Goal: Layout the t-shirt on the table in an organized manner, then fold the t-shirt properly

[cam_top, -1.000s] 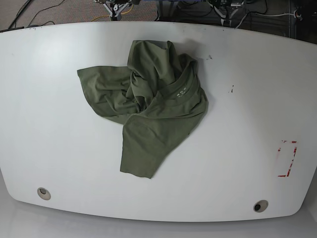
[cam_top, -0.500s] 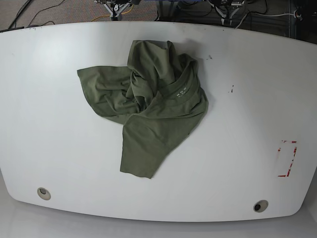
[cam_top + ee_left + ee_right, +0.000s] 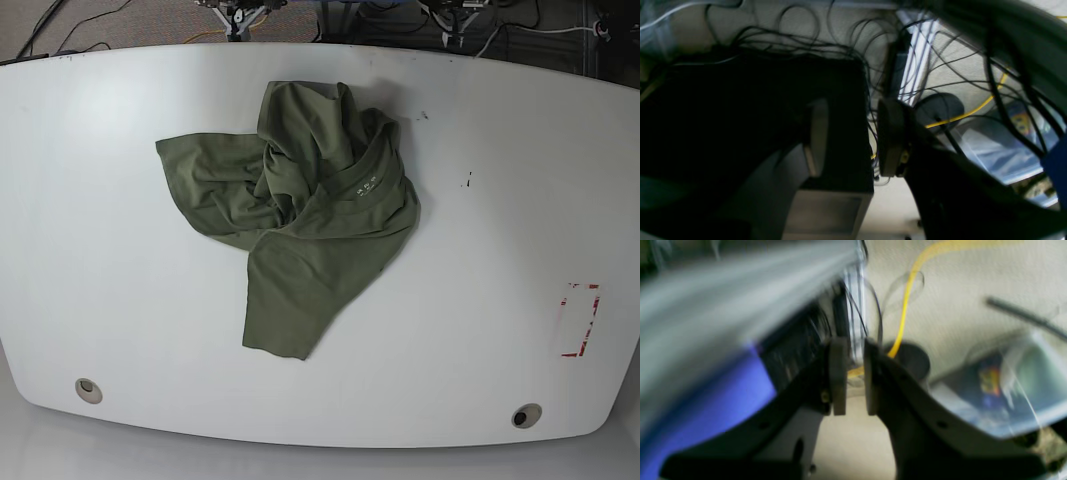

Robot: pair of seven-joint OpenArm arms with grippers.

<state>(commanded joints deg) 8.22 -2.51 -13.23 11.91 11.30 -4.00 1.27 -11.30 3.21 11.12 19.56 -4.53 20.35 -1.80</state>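
Your left gripper (image 3: 853,136) has its fingers only a little apart and holds nothing. Your right gripper (image 3: 850,376) has its fingers close together with a thin gap, and nothing sits between them. Both point away from the table, at a floor full of black wires (image 3: 826,50) and a yellow cable (image 3: 907,300). The t-shirt (image 3: 300,210) lies bunched up near the middle of the table (image 3: 500,180), with its collar showing. A red tape rectangle (image 3: 580,320) sits well apart from it.
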